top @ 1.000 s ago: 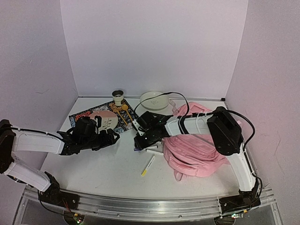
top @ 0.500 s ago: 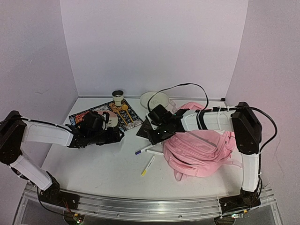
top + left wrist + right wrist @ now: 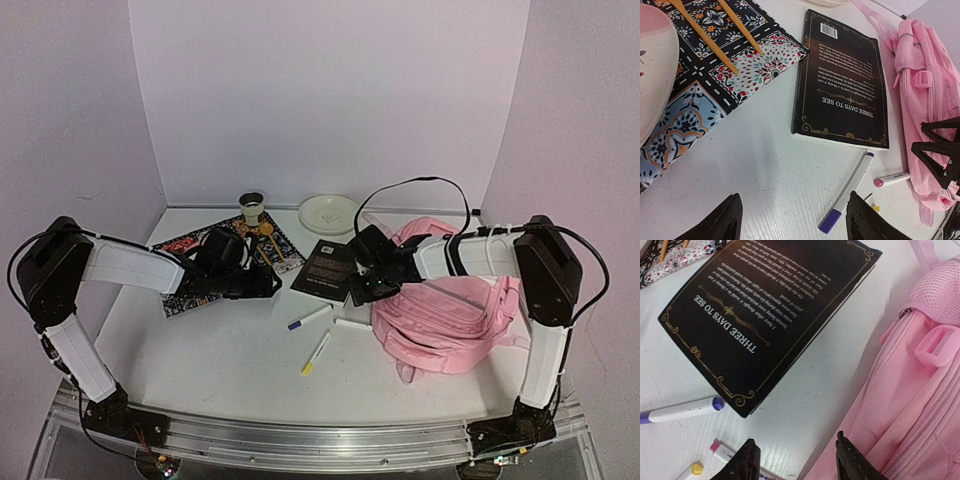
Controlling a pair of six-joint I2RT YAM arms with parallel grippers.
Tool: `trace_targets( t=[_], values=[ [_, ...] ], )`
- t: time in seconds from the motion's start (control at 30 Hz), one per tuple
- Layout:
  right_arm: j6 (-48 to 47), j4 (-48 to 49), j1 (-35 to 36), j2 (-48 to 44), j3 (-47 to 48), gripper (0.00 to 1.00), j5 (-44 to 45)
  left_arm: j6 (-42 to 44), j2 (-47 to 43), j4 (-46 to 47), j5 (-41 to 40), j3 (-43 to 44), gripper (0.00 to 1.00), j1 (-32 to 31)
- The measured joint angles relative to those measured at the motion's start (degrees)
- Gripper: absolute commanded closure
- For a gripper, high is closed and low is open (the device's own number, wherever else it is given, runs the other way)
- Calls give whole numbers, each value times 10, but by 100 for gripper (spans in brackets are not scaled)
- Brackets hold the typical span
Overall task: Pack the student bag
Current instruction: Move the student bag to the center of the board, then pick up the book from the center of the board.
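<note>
The bag (image 3: 450, 315) slumps on the right of the worktop (image 3: 230, 350), its length running front to back. The right fingers (image 3: 850, 465), spread and empty, hang just beside its left side, by the book (image 3: 325, 268). The left fingers (image 3: 725, 225), also spread and empty, sit beyond the book, so the right arm is nearer.

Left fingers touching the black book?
Apart. In the left wrist view, the left gripper has its fingers open at the bottom edge, with bare white table between them and the book.
</note>
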Motion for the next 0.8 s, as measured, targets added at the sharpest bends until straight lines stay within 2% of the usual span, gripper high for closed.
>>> trace_targets(
  t=[0.27, 0.53, 0.8],
  values=[
    [22, -2, -10, 2, 30, 47, -35, 5, 19, -8, 18, 22, 32, 0],
    [138, 23, -10, 58, 99, 48, -42, 4, 19, -13, 23, 22, 32, 0],
    [257, 25, -12, 93, 106, 48, -13, 1, -4, -18, 23, 11, 32, 0]
  ],
)
